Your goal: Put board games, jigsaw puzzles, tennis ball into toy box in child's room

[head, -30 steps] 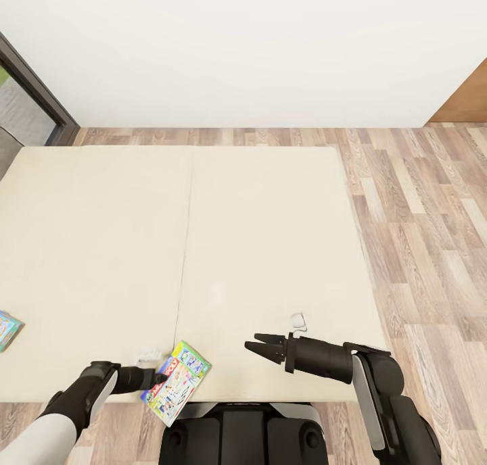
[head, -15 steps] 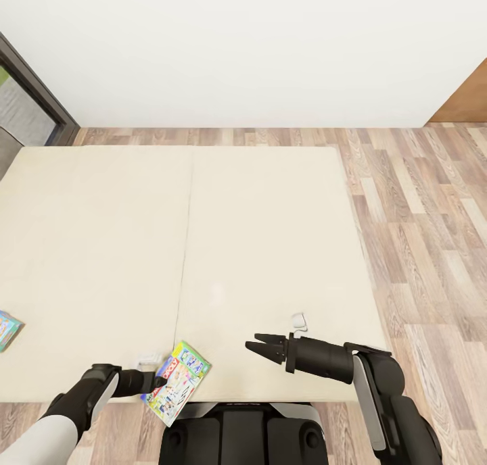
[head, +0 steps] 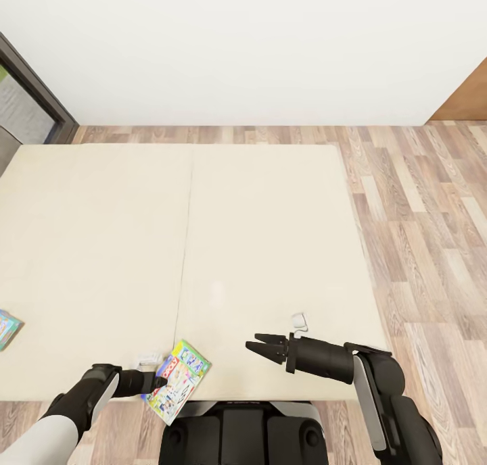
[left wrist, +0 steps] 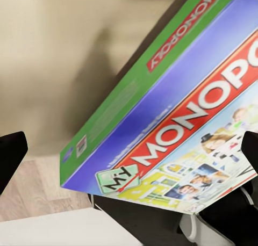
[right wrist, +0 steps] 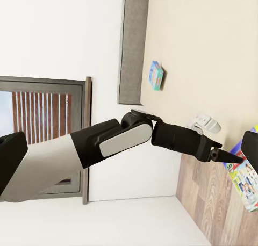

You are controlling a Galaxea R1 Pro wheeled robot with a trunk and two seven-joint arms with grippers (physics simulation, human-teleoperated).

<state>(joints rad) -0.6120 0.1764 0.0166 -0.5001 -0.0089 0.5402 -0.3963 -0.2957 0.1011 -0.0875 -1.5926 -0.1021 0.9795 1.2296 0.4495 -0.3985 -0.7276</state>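
Window: dark-framed window (head: 27, 103) at the upper left edge of the head view, against the white wall (head: 243, 46).
Small game: a blue board game (head: 8, 330) lies flat on the bed at the far left edge, cut off by the frame; the right wrist view shows it (right wrist: 156, 76) near the grey headboard (right wrist: 133, 44).
Bed: beige mattress (head: 101, 249) in two sections fills the middle of the head view, with wood-plank floor (head: 419, 215) to its right.
Left gripper: left gripper (head: 159, 381) sits low in the frame at the bed's near edge, its fingertips at the left side of the Monopoly box; whether they pinch it or only touch it cannot be told.
Monopoly box: the green Monopoly box (head: 178, 381) lies at the lower middle of the head view, overhanging the near edge of the mattress, tilted; the left wrist view shows its lid and green side close up (left wrist: 177, 122), one corner raised off the bed.
White bits: a small white object (head: 149, 357) just above the left gripper, another (head: 298, 322) above the right arm.
Right gripper: right gripper (head: 260, 347) at lower centre-right, hovering over the mattress, pointing left, fingers slightly spread and holding nothing, well apart from the Monopoly box.
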